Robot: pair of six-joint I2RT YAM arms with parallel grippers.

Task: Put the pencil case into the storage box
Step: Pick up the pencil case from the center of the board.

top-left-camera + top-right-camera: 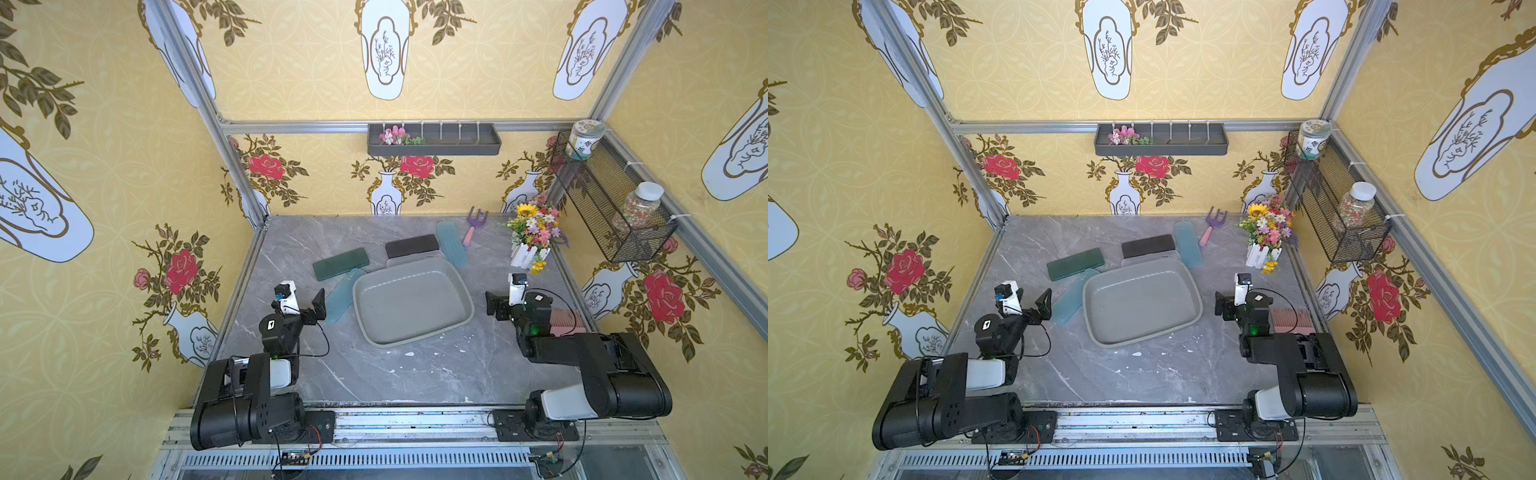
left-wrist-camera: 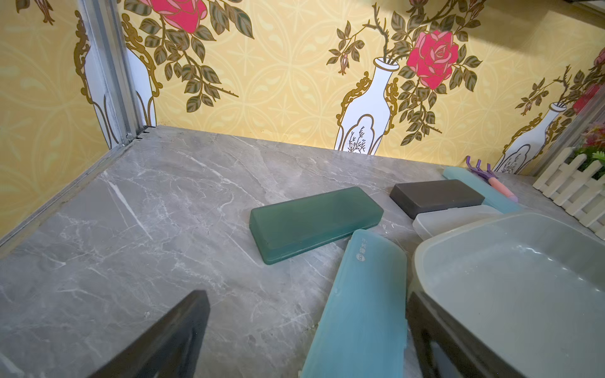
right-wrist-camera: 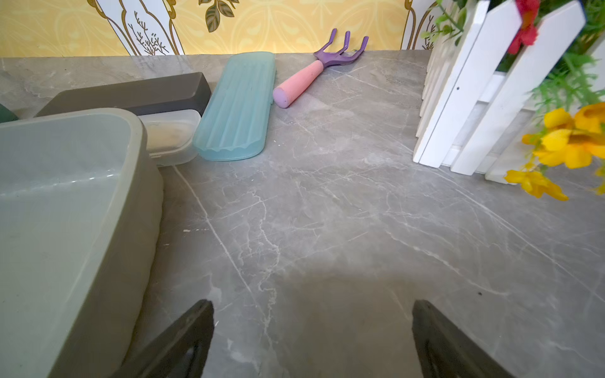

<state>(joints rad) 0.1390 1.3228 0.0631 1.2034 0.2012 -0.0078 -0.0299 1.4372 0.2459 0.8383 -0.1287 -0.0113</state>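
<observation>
We judge the teal pencil case [image 2: 360, 304], just beside the storage box [image 1: 399, 343], light, stiff, slippery: grip across its width. Both jaws gape wide, empty.

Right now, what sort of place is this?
Probably a robot test booth dressed as a home: left arm and right arm mounted on a rail, a metal frame holding wallpaper, and props like a green pencil case and storage box on the table.
</observation>
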